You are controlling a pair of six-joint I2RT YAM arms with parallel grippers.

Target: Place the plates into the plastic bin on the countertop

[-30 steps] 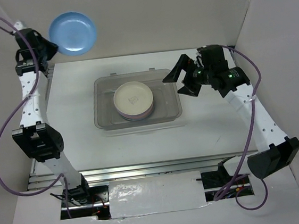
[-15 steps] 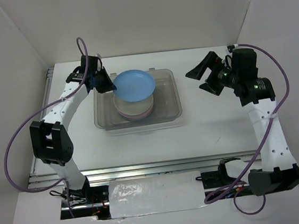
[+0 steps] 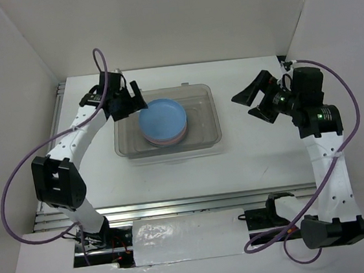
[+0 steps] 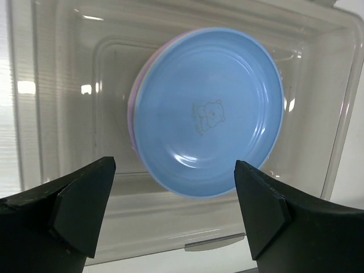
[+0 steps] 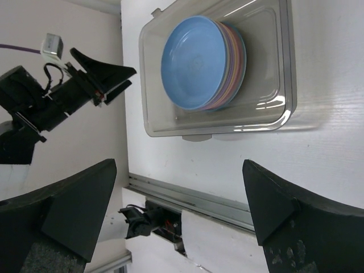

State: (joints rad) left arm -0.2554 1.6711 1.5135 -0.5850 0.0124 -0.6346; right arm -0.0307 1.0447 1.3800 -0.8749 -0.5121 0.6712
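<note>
A blue plate [image 3: 162, 117] lies on top of a stack of plates in the plastic bin [image 3: 203, 142] at the middle of the countertop [image 3: 263, 160]. Pink and lavender plate edges [image 3: 168, 140] show under it. My left gripper [image 3: 134, 99] hovers over the bin's left end, open, with nothing between its fingers. In the left wrist view the blue plate [image 4: 210, 114] lies free just beyond the left gripper [image 4: 173, 170]. My right gripper [image 3: 247, 105] stands open and empty, right of the bin. The right wrist view shows the stack of plates [image 5: 196, 62] and the bin [image 5: 287, 68] from afar.
White walls [image 3: 24, 55] close in the countertop on the left, back and right. A metal rail [image 3: 189, 204] runs along the front edge. The left arm [image 3: 71, 138] reaches along the left side; the right arm [image 3: 323, 148] stands at the right.
The left arm carried the blue plate down from the back left corner onto the stack in the bin, then opened and let it go. The right gripper drew back to the right.
</note>
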